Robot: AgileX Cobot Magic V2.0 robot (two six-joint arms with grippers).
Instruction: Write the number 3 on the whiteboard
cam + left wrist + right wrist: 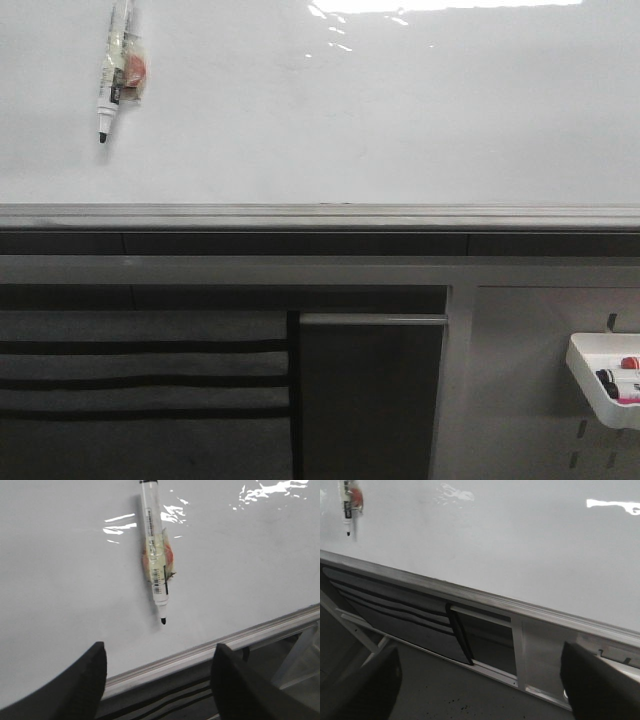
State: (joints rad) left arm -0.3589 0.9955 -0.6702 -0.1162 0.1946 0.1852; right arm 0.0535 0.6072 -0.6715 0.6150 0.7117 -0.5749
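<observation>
Front view: the whiteboard (pixel 330 110) fills the upper half, glossy and unmarked, above its grey ledge (pixel 320 215); a marker (pixel 113 70) hangs taped at upper left, tip down. A white tray (pixel 603 385) with markers sits on the panel at lower right.

Left wrist view: the left gripper (pixel 157 680) is spread wide, holding nothing, just short of the marker's tip (pixel 163 621).

Right wrist view: the right gripper (pixel 480 685) is likewise released, fingers well apart, facing the ledge; the marker lies far off
</observation>
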